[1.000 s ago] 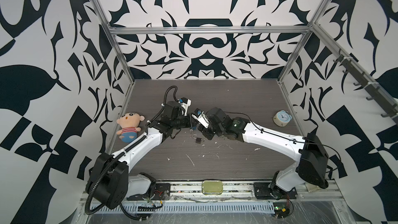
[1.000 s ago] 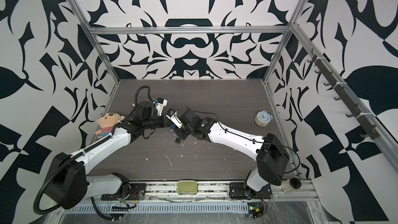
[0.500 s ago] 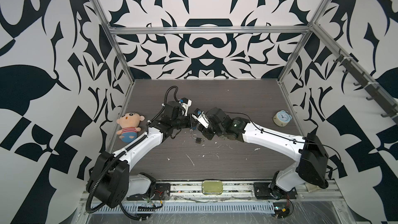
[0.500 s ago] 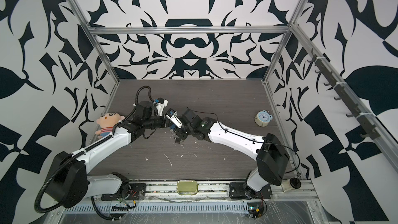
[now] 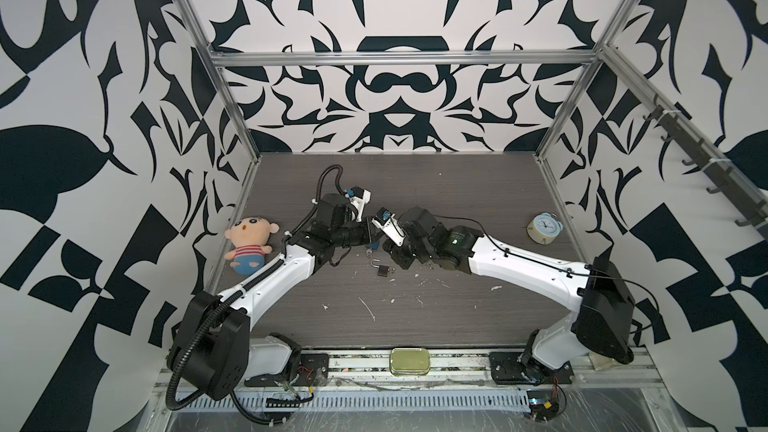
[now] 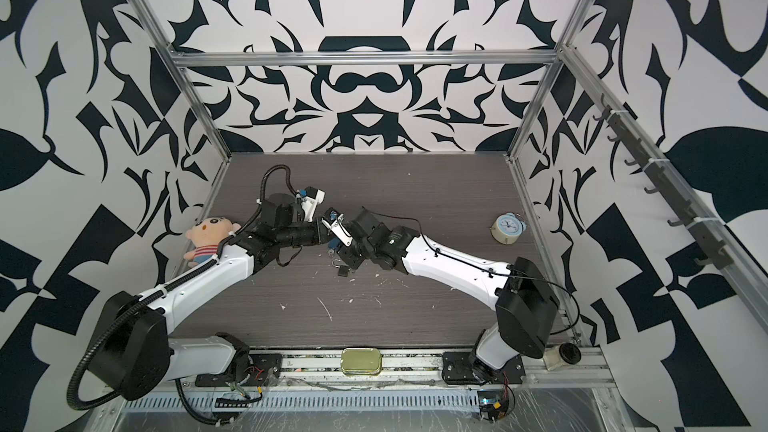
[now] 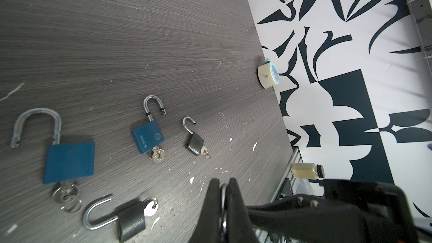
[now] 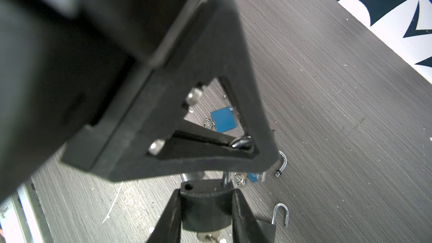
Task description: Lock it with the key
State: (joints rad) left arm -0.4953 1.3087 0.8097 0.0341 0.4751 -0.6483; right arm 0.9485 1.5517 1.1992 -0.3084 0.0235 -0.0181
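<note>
- The tabletop (image 5: 419,184) is a dark grey wood-grain board, flecked with white chips toward its front.
- Black-and-white patterned walls (image 5: 395,89) close it in on the left, back and right, with aluminium posts (image 5: 232,118) at the corners. A metal rail (image 5: 457,361) runs along the front edge and carries a brass-coloured tin (image 5: 409,361).
- The far half of the board is open right up to the back wall. A plush doll (image 5: 249,243) sits at the left edge and a round alarm clock (image 5: 544,229) near the right wall, both well apart from the middle.
- Over the middle, the right gripper (image 8: 205,191) clamps a black padlock (image 8: 203,209) by its narrow sides, above the board. A silver key (image 8: 208,238) shows at its base.
- The left gripper (image 7: 223,184) is pinched tight on a thin metal loop (image 7: 224,190). I cannot tell whether this is that padlock's shackle.
- Four more locks lie flat nearby, each with its shackle swung open and a key in its base: a large blue padlock (image 7: 69,162), a smaller blue padlock (image 7: 147,140), a small black padlock (image 7: 194,142) and a rounded black padlock (image 7: 131,218).
</note>
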